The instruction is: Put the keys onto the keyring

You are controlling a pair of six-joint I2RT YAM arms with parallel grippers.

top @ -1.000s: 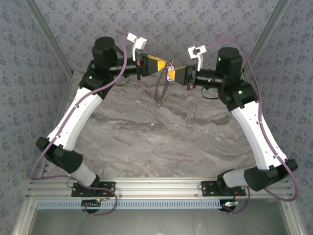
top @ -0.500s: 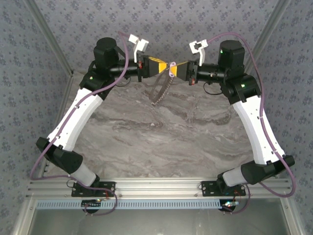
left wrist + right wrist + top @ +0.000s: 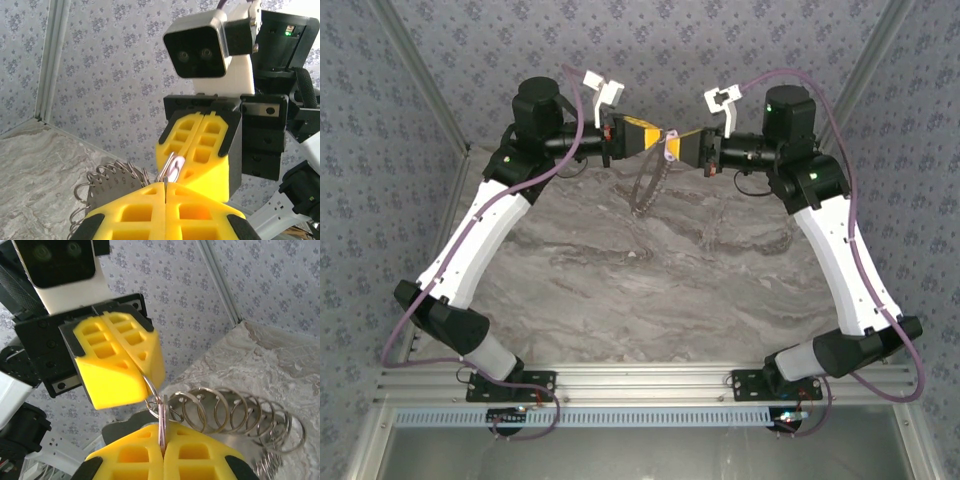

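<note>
Keyring (image 3: 648,186) clamped in left end effector (image 3: 659,137), key (image 3: 172,166) pinched in right end effector (image 3: 673,144), above marble tabletop (image 3: 650,290) between floral walls (image 3: 670,40).

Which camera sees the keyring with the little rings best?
The right wrist view: the keyring is close, its rings sharp. Left wrist hides part behind yellow fingers; top shows a tiny hoop.

Keyring (image 3: 648,186) hangs tilted midair, ring-fringed; lilac key (image 3: 669,142), apparently touching it, at top.

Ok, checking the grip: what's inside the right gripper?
The thin edge of a lilac key pokes from the seam of the shut right gripper. The rest of the key is covered by the fingers.
</note>
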